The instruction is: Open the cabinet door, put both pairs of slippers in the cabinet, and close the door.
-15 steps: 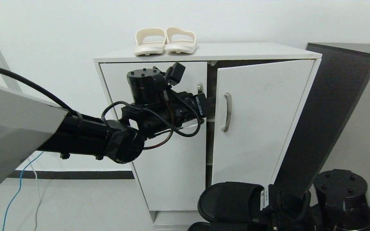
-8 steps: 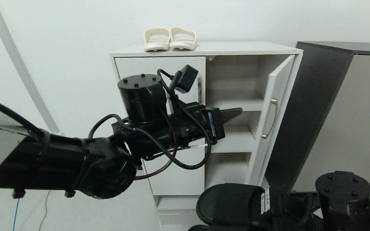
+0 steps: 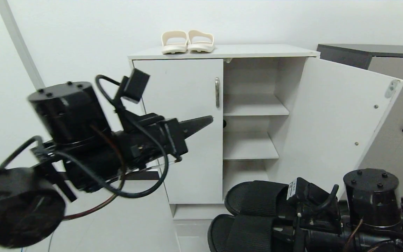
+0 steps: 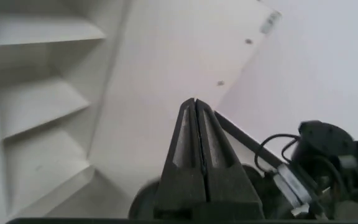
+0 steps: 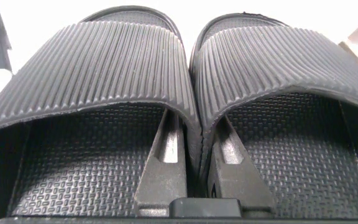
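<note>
we hold the black slippers (image 3: 254,204) pinched in right tool (image 5: 194,155), low before cabinet (image 3: 201,175) | open shelf (image 3: 248,145) lies ahead and above, slippers' length crosswise to it | we judge right arm nearer | left tool (image 3: 201,123) pressed together, empty

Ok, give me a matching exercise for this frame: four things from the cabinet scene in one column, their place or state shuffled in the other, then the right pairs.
Column one:
1. cream slippers
2. black slippers
3. left door
4. right door

Column two:
A. swung wide open
B. clamped in the right gripper
C. side by side on the cabinet top
D. shut

Pairs: 1-C; 2-B; 3-D; 4-A
</note>
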You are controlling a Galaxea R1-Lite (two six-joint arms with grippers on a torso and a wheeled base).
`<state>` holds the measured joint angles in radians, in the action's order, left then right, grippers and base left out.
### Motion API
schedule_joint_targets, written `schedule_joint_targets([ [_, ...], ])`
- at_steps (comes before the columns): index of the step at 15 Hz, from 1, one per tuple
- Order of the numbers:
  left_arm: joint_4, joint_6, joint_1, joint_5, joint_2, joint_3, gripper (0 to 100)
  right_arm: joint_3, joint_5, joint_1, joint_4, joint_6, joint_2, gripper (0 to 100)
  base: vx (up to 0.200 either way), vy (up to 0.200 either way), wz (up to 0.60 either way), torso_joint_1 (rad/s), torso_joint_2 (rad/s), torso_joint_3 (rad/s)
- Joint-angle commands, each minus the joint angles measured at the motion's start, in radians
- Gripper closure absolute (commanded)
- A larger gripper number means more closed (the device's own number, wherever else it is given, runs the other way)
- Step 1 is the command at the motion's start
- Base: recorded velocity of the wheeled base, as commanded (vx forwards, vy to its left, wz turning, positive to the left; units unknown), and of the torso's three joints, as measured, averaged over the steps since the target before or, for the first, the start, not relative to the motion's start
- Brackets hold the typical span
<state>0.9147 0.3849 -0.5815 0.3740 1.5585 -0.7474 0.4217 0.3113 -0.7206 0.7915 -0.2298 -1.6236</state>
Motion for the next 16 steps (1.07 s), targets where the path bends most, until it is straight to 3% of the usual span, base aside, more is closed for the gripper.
schedule_joint_targets([
  [1, -0.046, -0.024, 0.055, -0.043, -0.376, 0.289, 100, 0.015, 0.000, 0.020, 0.000, 0.017, -0.022, 100, 0.000, 0.000, 0.00, 0.000, 0.00, 0.000],
  [3, -0.198, -0.060, 0.078, -0.072, -0.597, 0.398, 100, 0.026, 0.000, 0.020, 0.018, 0.029, -0.042, 100, 0.000, 0.000, 0.00, 0.000, 0.00, 0.000],
  [5, -0.464, -0.093, 0.081, -0.152, -0.816, 0.418, 100, 0.023, -0.001, 0.020, 0.057, 0.029, -0.070, 100, 0.000, 0.000, 0.00, 0.000, 0.00, 0.000],
  [6, -0.600, -0.133, 0.097, -0.185, -0.913, 0.424, 100, 0.022, -0.003, 0.020, 0.069, 0.029, -0.078, 100, 0.000, 0.000, 0.00, 0.000, 0.00, 0.000],
  [7, -0.712, -0.173, 0.154, -0.205, -1.002, 0.425, 100, 0.022, -0.003, 0.020, 0.071, 0.029, -0.084, 100, 0.000, 0.000, 0.00, 0.000, 0.00, 0.000],
  [8, -0.783, -0.184, 0.209, -0.211, -1.077, 0.427, 100, 0.023, -0.001, 0.020, 0.071, 0.029, -0.085, 100, 0.000, 0.000, 0.00, 0.000, 0.00, 0.000],
  [10, -0.909, -0.210, 0.305, -0.259, -1.224, 0.430, 100, 0.022, -0.003, 0.020, 0.071, 0.029, -0.085, 100, 0.000, 0.000, 0.00, 0.000, 0.00, 0.000],
  [12, -1.034, -0.271, 0.387, -0.313, -1.341, 0.441, 100, 0.022, -0.001, 0.020, 0.071, 0.029, -0.084, 100, 0.000, 0.000, 0.00, 0.000, 0.00, 0.000],
  [13, -1.053, -0.296, 0.434, -0.323, -1.382, 0.467, 100, 0.022, -0.001, 0.018, 0.071, 0.027, -0.084, 100, 0.000, 0.000, 0.00, 0.000, 0.00, 0.000],
  [16, -1.053, -0.311, 0.557, -0.326, -1.493, 0.588, 100, 0.022, -0.003, 0.017, 0.072, 0.027, -0.084, 100, 0.000, 0.000, 0.00, 0.000, 0.00, 0.000],
])
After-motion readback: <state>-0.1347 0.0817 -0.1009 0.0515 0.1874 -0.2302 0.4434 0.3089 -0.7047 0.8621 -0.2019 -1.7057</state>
